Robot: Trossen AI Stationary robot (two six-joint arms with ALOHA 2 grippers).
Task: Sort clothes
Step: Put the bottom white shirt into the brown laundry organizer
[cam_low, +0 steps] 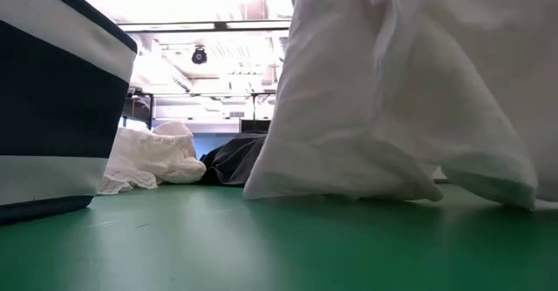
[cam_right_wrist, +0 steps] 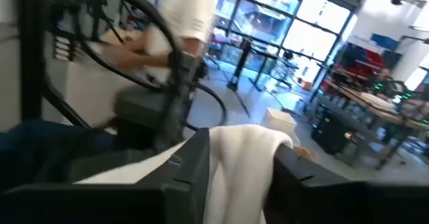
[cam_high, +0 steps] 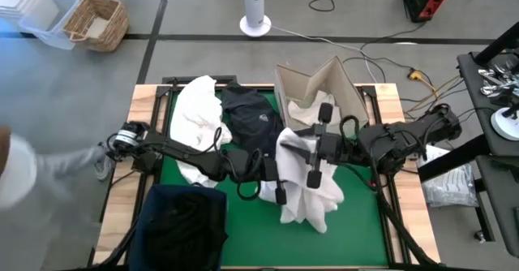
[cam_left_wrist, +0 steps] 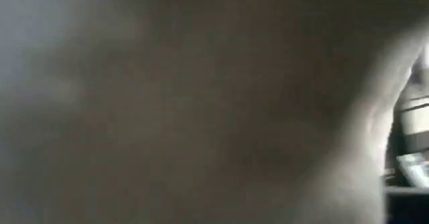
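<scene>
**Even overhead light, one wrist camera blinded**

You get soft, even light on the green counter mat (cam_high: pixel 357 214) from above, with faint shadows. At counter height, bright ceiling lights wash out the background, and the hanging white fabric garment (cam_low: pixel 392 99) looms soft and close. Your left wrist picture is a dim, featureless blur; the right wrist picture shows motion smear and bright window glare.

White garment (cam_high: pixel 312 191) showing plain white; dark garment (cam_high: pixel 250 118) showing black with small logo; mat (cam_high: pixel 361 222) showing green; bin (cam_low: pixel 52 108) showing navy with white band.
</scene>
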